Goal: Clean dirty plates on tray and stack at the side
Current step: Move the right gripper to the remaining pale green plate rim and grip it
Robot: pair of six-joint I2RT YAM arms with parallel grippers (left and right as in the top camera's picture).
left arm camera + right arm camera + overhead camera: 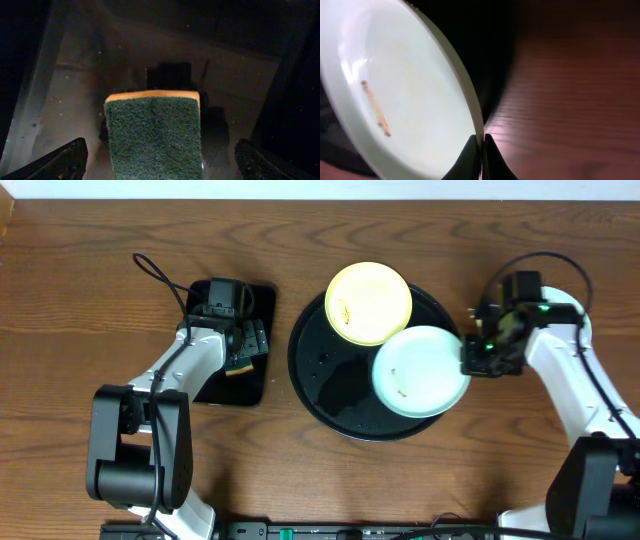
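Observation:
A pale yellow plate (pixel 369 302) lies at the back of the large round black tray (pixel 318 376). A pale mint-green plate (pixel 420 370) with a small brown smear sits at the tray's right side. My right gripper (pixel 468 357) is shut on this plate's right rim; the right wrist view shows the fingers (pixel 481 155) pinching the rim of the smeared plate (pixel 395 100). My left gripper (pixel 243 345) is open over a green and yellow sponge (pixel 154 135), its fingers (pixel 159 160) wide on either side. A third plate is partly in view behind my right gripper.
A smaller rectangular black tray (pixel 262 300) at the left holds the sponge (pixel 240 363). Bare wooden table (pixel 80 290) surrounds both trays. Cables run behind each arm.

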